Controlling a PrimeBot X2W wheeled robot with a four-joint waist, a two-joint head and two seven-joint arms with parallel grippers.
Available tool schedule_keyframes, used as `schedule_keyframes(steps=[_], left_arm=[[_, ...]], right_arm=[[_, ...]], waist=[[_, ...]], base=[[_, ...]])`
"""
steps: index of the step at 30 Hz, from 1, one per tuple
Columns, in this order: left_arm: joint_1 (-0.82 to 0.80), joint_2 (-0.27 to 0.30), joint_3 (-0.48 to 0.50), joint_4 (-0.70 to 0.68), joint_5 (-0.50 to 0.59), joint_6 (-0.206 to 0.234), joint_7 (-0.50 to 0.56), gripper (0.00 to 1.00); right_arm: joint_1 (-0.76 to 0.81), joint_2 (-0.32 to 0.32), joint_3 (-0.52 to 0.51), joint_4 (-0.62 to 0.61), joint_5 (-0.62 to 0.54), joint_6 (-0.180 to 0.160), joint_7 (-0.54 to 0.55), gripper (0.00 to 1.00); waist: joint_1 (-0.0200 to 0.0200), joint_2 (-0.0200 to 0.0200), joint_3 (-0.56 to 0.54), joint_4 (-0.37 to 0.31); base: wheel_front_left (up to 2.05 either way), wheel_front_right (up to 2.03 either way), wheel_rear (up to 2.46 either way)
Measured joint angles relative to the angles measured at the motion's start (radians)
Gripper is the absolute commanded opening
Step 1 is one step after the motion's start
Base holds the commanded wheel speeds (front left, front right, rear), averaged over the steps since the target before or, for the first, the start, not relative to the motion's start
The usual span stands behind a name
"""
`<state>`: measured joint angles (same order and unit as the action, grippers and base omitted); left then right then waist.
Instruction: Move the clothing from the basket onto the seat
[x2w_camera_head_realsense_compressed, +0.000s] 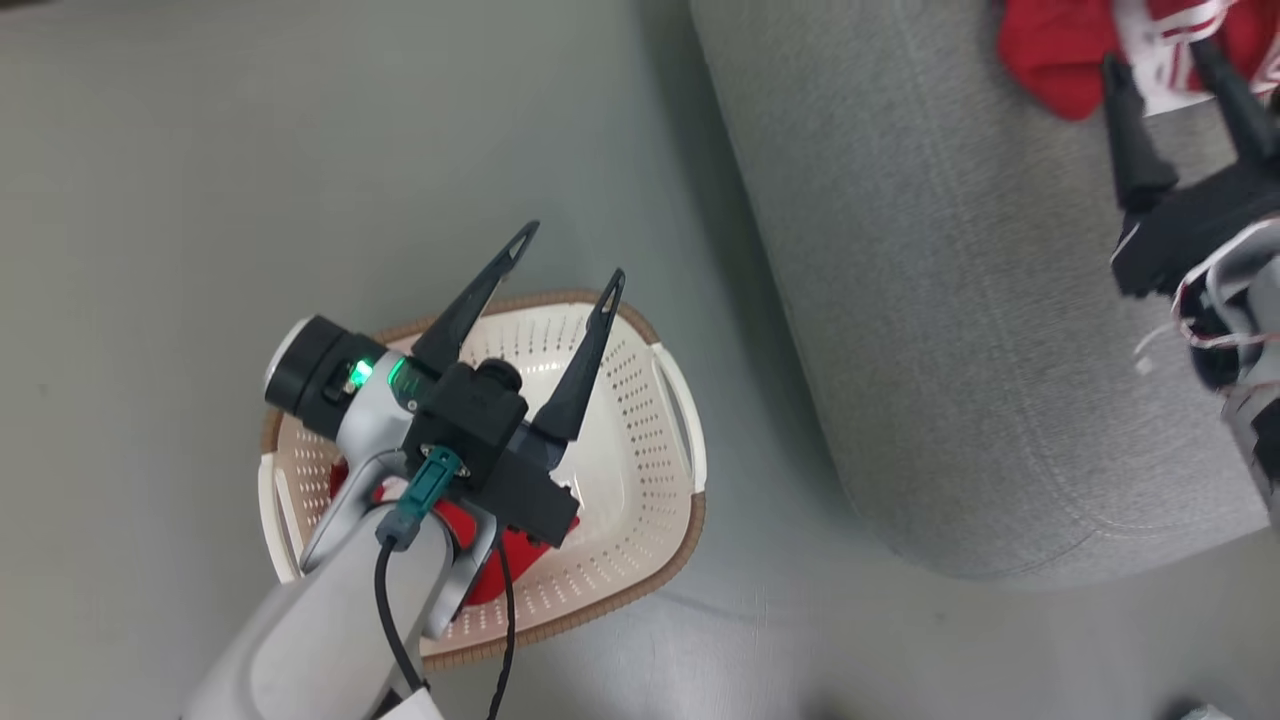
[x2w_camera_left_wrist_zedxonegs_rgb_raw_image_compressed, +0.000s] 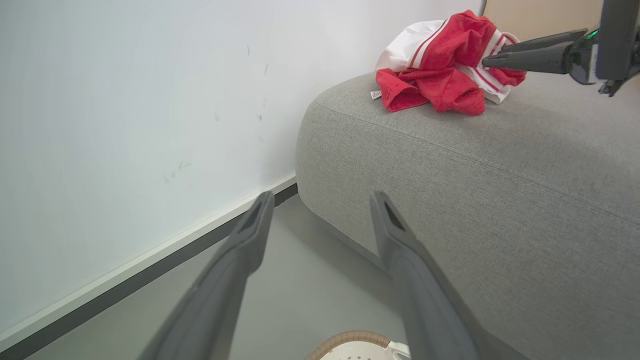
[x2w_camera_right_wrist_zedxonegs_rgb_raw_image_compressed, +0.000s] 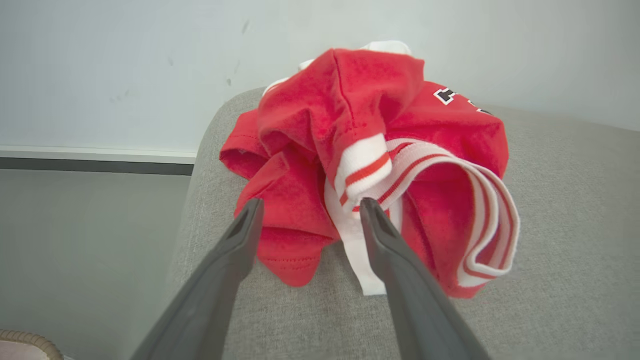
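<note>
Our right gripper (x2w_camera_right_wrist_zedxonegs_rgb_raw_image_compressed: 310, 207) stands with its fingers spread, tips just short of 1 red garment (x2w_camera_right_wrist_zedxonegs_rgb_raw_image_compressed: 350, 115) that lies crumpled on the seat (x2w_camera_head_realsense_compressed: 950, 300). Nothing is clamped, so the cushion bears it. Our left gripper (x2w_camera_head_realsense_compressed: 572, 255) hangs wide apart above the basket (x2w_camera_head_realsense_compressed: 640, 430), placed, we judge, to fetch the other garment (x2w_camera_head_realsense_compressed: 520, 555) lying inside.
</note>
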<state>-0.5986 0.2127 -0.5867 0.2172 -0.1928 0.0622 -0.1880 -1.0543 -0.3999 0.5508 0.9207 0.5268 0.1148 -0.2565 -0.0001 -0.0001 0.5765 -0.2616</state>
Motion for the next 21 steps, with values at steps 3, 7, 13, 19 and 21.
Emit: schedule_keyframes(steps=[3,7,13,19,21], left_arm=[[0.023,-0.007,0.007,0.019,-0.01,0.001,-0.009,1.0],[0.051,-0.02,0.02,0.045,-0.041,0.008,-0.022,1.0],[0.098,-0.028,0.052,0.081,-0.069,0.016,-0.038,1.0],[0.165,-0.023,0.095,0.111,-0.113,0.023,-0.052,1.0],[0.191,-0.019,0.111,0.119,-0.122,0.026,-0.053,1.0]], right_arm=[[0.044,0.002,0.0,-0.029,-0.009,0.0,0.0,1.0],[0.094,0.0,-0.005,-0.072,-0.016,0.001,0.0,1.0],[0.163,0.003,-0.016,-0.147,-0.026,0.001,0.0,1.0],[0.226,0.031,-0.016,-0.217,-0.035,0.001,0.0,1.0],[0.256,0.051,-0.012,-0.238,-0.035,0.0,0.0,1.0]], waist=[[0.0,0.0,-0.036,-0.006],[-0.0001,0.0,-0.086,-0.011],[-0.0001,0.0,-0.163,-0.011],[-0.0001,-0.0001,-0.241,0.001],[-0.0002,-0.0001,-0.267,0.008]], base=[[0.0,0.0,0.0],[0.0,0.0,0.0],[0.0,0.0,0.0],[0.0,0.0,0.0],[0.0,0.0,0.0]])
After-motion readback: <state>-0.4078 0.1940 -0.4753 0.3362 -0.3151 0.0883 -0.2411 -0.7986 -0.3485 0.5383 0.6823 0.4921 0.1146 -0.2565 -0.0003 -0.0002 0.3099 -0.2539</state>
